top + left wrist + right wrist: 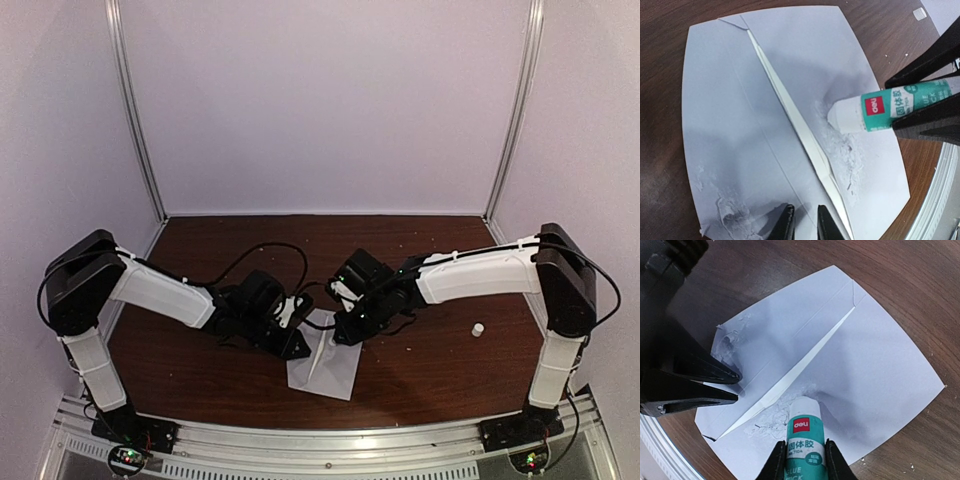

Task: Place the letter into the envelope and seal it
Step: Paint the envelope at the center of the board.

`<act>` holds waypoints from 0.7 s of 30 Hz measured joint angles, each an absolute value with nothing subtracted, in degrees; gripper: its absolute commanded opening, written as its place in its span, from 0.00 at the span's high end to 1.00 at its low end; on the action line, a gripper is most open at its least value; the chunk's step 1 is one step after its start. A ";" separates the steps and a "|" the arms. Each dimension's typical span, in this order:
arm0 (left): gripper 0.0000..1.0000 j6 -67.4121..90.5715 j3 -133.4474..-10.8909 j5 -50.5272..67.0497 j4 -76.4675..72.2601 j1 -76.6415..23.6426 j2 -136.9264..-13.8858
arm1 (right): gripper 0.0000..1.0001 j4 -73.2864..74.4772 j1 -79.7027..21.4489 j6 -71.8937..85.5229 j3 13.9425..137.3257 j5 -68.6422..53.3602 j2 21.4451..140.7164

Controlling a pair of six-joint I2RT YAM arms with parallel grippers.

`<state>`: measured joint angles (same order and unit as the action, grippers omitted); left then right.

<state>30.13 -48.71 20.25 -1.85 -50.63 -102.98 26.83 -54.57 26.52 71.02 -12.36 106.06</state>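
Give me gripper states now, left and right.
Left gripper: jaws narrowly apart at the envelope edge; grip cannot be told.
Right gripper: closed on the glue stick.

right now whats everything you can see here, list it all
envelope: one, pale grey, lying flat at the table's near middle
glue smears: several, white, on the envelope by the flap edge and at one corner
glue stick: one, green and white, tip down on the envelope
cap: one, small, white, on the table to the right
table: one, dark brown wood
walls: pale lavender, around the table
arms: two, white and black, reaching inward
left gripper: black, narrowly open over the envelope's smeared corner
right gripper: black, shut on the glue stick
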 measured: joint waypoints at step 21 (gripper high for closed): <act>0.88 30.52 -47.51 19.73 -4.43 -50.63 -103.20 | 1.00 28.42 -55.31 24.43 71.24 -15.59 106.78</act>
<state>30.52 -47.51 19.73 -4.43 -50.63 -103.20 28.42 -55.31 24.43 71.24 -15.59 106.78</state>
